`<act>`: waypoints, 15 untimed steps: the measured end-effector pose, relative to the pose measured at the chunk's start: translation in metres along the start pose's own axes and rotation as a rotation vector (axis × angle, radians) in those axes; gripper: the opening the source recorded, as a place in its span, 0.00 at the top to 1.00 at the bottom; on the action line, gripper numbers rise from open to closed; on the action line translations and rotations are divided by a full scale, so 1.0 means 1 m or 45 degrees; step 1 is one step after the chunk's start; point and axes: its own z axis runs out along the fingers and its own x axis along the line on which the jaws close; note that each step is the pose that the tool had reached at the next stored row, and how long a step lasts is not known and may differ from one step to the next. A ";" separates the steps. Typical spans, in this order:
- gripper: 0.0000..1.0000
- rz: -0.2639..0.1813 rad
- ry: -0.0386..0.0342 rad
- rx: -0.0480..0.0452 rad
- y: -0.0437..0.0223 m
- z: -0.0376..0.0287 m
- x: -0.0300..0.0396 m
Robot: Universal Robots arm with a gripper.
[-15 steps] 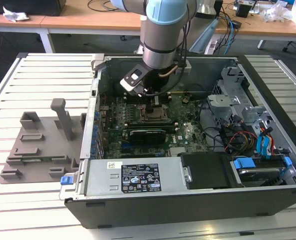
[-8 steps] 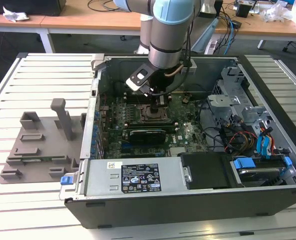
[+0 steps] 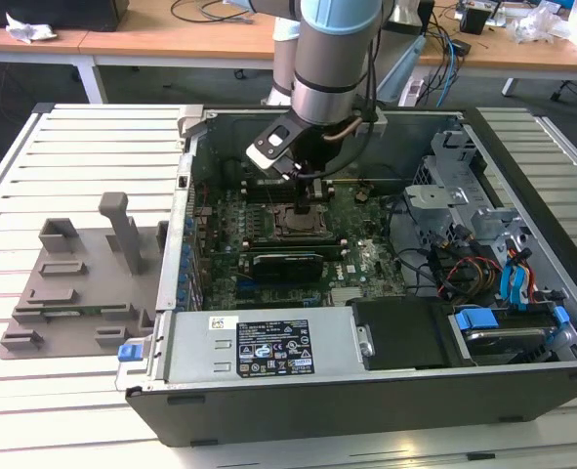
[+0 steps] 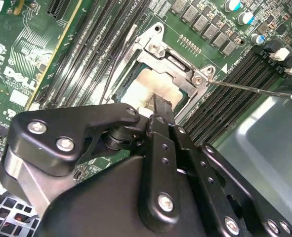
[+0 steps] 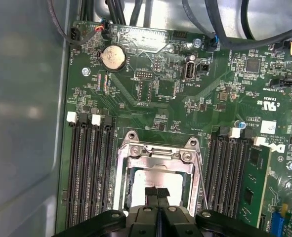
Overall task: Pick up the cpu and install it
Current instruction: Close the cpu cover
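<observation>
Exterior view: tool lowered inside an open computer case on a slatted table. A grey tray lies beside the case, at the exterior view's left.

Second wrist view: cpu, flat and square with a silvery-white top, lies inside the metal socket frame. The tool's fingers are pressed together, gripping nothing, with their tips at the cpu's top face.

First wrist view: cpu sits in the frame between memory slots on the green motherboard.

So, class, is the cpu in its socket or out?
In: the cpu lies flat inside the socket frame, beneath the gripper, in both wrist views. Fully seated or not: cannot tell.
</observation>
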 end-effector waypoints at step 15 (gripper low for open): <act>0.89 0.000 -0.0015 0.000 -0.0012 -0.0226 0.0002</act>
